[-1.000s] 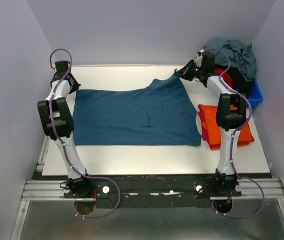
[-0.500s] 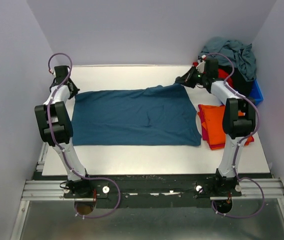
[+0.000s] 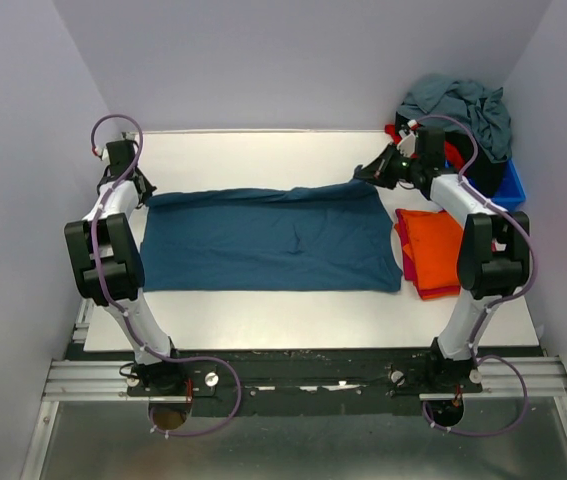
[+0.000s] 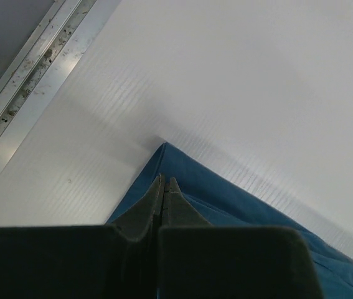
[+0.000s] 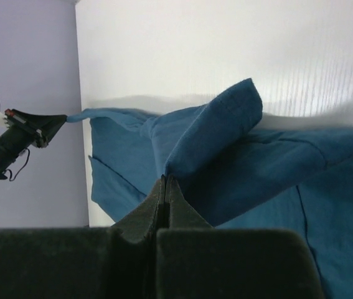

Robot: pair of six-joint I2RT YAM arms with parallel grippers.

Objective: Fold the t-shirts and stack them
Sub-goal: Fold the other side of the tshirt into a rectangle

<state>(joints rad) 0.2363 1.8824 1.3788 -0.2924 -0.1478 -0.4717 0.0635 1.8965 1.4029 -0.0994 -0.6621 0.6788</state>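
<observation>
A dark teal-blue t-shirt (image 3: 268, 240) lies spread across the white table. My left gripper (image 3: 143, 190) is shut on its far left corner (image 4: 164, 163). My right gripper (image 3: 368, 175) is shut on its far right corner, which it holds lifted and folded over (image 5: 216, 124). The far edge is raised and hangs between the two grippers. A folded orange t-shirt (image 3: 435, 250) lies on a red one at the right. A heap of grey-blue, red and black shirts (image 3: 461, 110) sits at the back right.
A blue plastic bin (image 3: 510, 188) stands at the right edge beside the heap. The table's metal rail (image 4: 36, 62) runs along the left. White table (image 3: 263, 155) shows beyond the shirt.
Both grippers have drawn the shirt's far edge toward the near side. The far edge now lies closer to the front and the spread cloth looks shorter.
</observation>
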